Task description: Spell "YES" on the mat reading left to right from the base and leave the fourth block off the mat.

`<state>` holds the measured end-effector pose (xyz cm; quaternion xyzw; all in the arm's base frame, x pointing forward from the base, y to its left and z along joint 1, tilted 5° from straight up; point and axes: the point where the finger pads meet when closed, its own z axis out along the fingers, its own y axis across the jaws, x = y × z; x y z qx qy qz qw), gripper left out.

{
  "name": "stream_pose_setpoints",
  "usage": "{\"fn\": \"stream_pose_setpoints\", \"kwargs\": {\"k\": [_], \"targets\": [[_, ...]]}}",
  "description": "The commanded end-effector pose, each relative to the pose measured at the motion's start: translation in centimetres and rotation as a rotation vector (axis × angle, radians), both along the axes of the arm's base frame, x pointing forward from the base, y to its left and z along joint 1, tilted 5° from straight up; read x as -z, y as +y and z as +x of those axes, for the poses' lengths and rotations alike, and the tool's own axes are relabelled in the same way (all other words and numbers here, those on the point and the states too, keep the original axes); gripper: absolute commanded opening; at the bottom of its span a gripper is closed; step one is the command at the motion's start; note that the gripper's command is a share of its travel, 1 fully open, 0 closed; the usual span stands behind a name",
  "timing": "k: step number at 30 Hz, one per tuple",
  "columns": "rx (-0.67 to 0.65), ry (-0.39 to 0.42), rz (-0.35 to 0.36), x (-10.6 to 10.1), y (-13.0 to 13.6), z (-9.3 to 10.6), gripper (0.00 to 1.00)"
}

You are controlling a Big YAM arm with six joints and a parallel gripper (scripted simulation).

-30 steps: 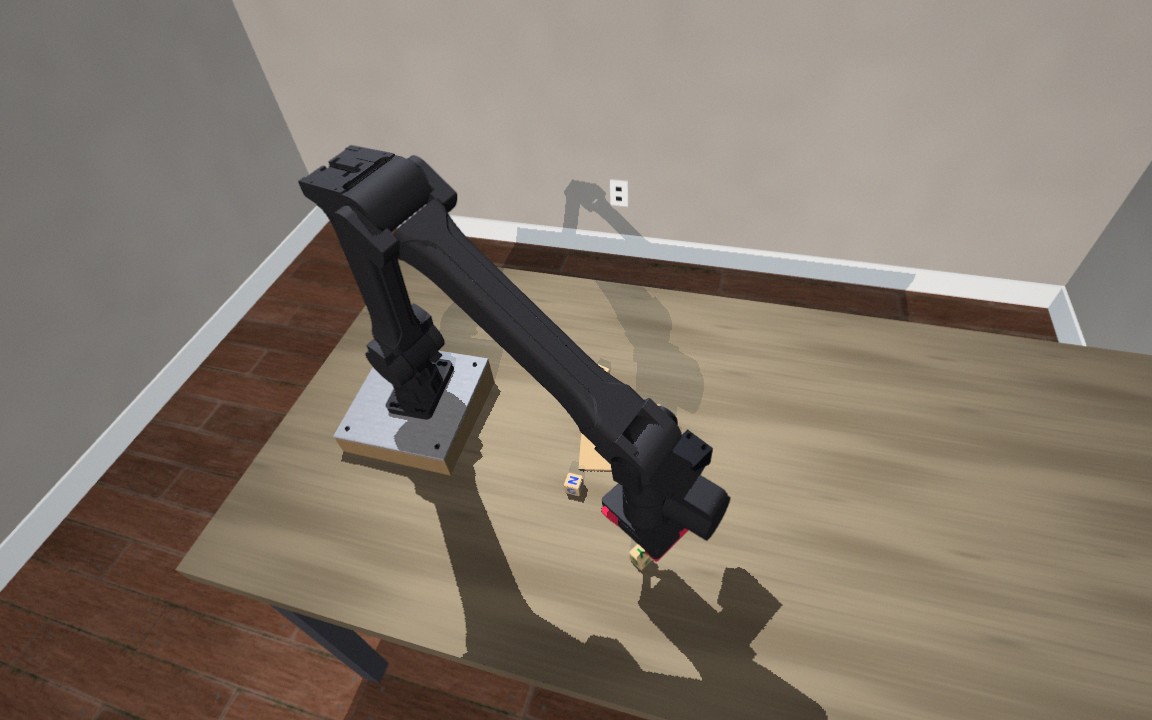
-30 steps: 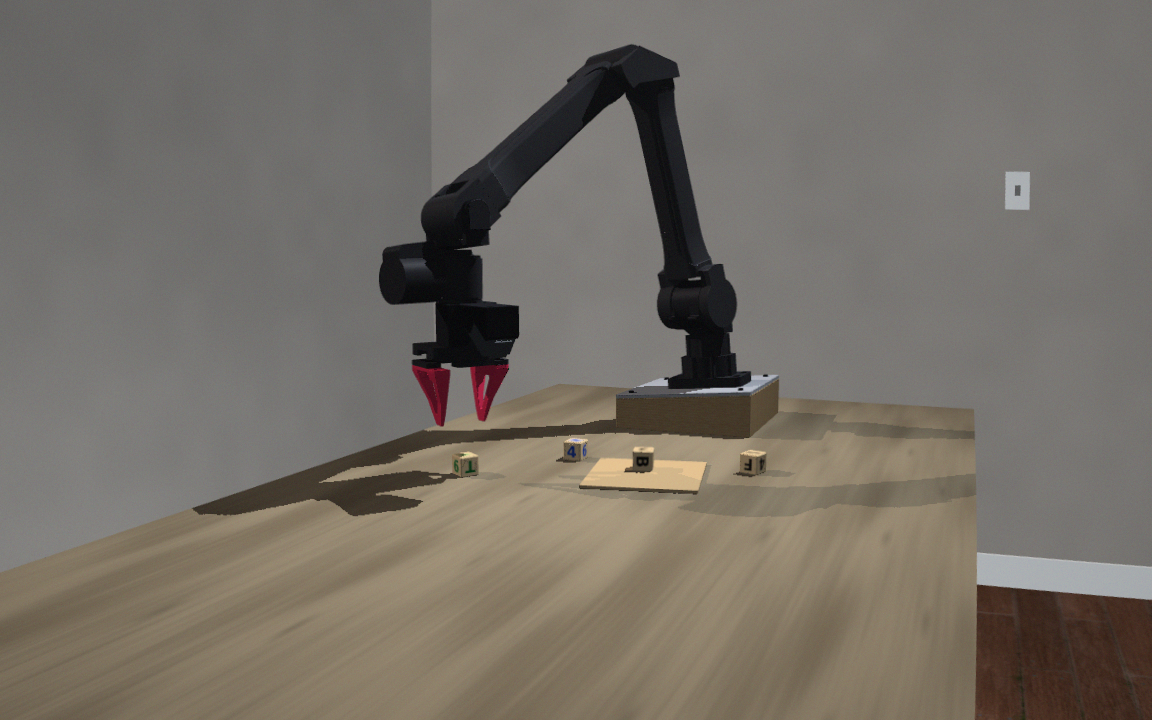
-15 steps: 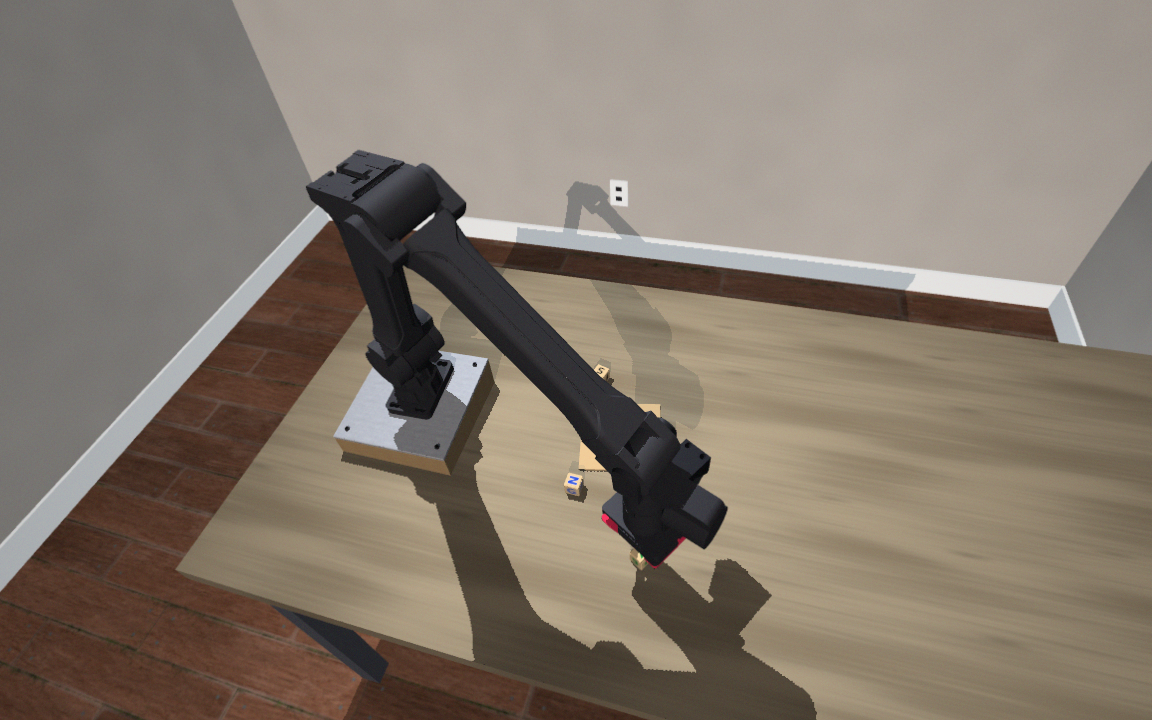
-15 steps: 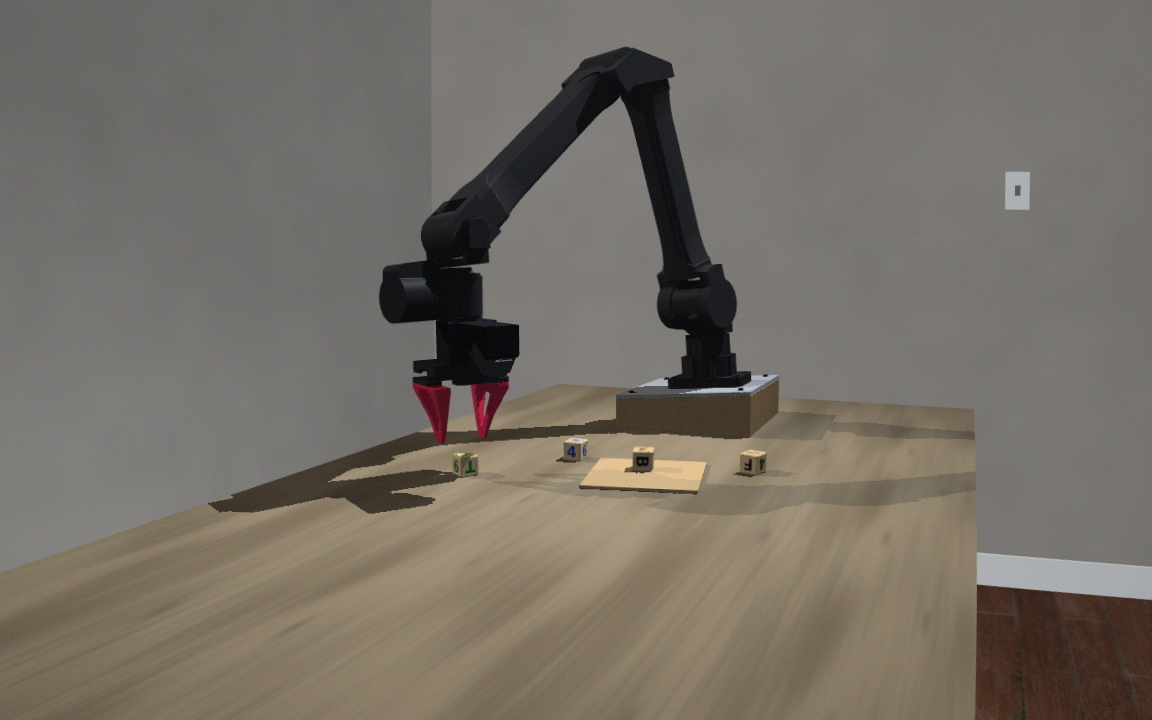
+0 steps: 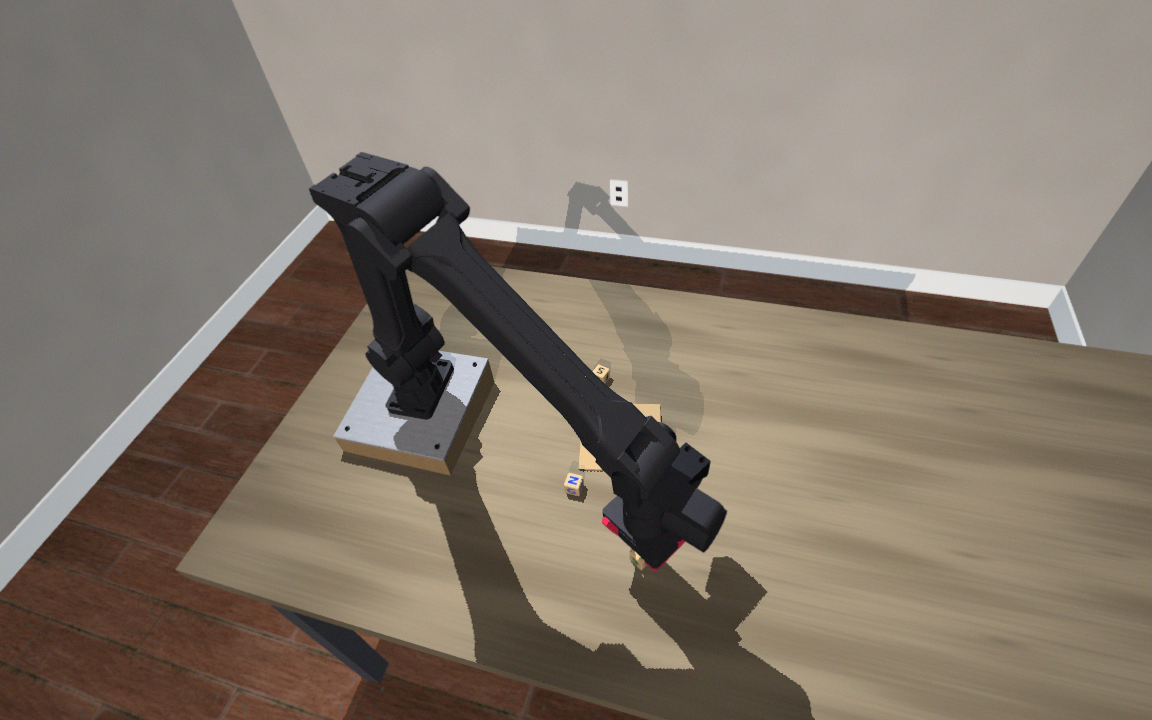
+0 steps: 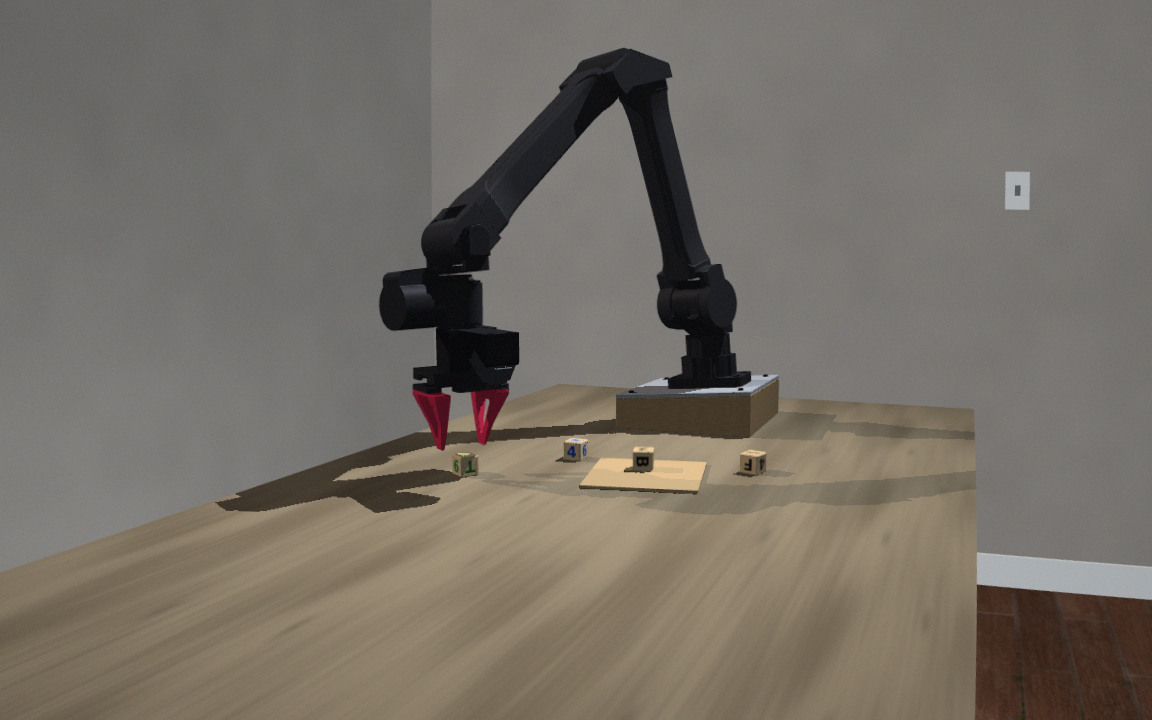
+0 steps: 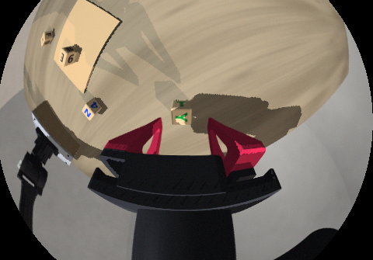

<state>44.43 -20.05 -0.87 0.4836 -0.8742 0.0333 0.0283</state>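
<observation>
Top view: I have the gripper [image 5: 641, 540] [image 6: 462, 445] [image 7: 185, 122] out past the mat [image 5: 649, 411] [image 6: 678, 479] [image 7: 93, 23], its fingertips mostly hidden from me. The Y block [image 5: 637, 559] [image 6: 465, 464] [image 7: 181, 116] peeks out below it, partly covered. Toward the base from my tool sits the blue-lettered N block [image 5: 573, 484] [image 6: 575, 449] [image 7: 92, 109]. Farther off, beyond the forearm [image 5: 508, 313] [image 6: 544, 134], lies the S block [image 5: 601, 371] [image 6: 752, 462] [image 7: 47, 37], its S facing up.

Exterior view: my red fingers point down, parted and holding nothing, just above the Y block and apart from it. The mat lies flat, off to one side of the tool, bearing the B-sided block [image 6: 643, 459] [image 7: 69, 57]. The other three blocks are on the table, off the mat.

Wrist view: the Y block shows ahead, in line with the gap between my fingertips, green Y visible. The N block is left of the tool; the mat and S block are farther left and beyond.
</observation>
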Motion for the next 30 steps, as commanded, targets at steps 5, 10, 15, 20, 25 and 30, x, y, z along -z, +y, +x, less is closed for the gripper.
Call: {"fn": "stream_pose_setpoints", "kwargs": {"k": [5,10,15,20,25,30], "targets": [[-0.004,-0.010,0.001,0.25,-0.35,0.07,0.59],[-0.004,-0.008,0.002,0.25,-0.32,0.01,0.59],[-0.004,-0.008,0.002,0.25,-0.32,0.01,0.59],[-0.004,-0.008,0.002,0.25,-0.32,0.02,0.59],[-0.004,-0.008,0.002,0.25,-0.32,0.02,0.59],[-0.004,-0.017,-0.002,-0.10,-0.40,0.11,0.59]]}}
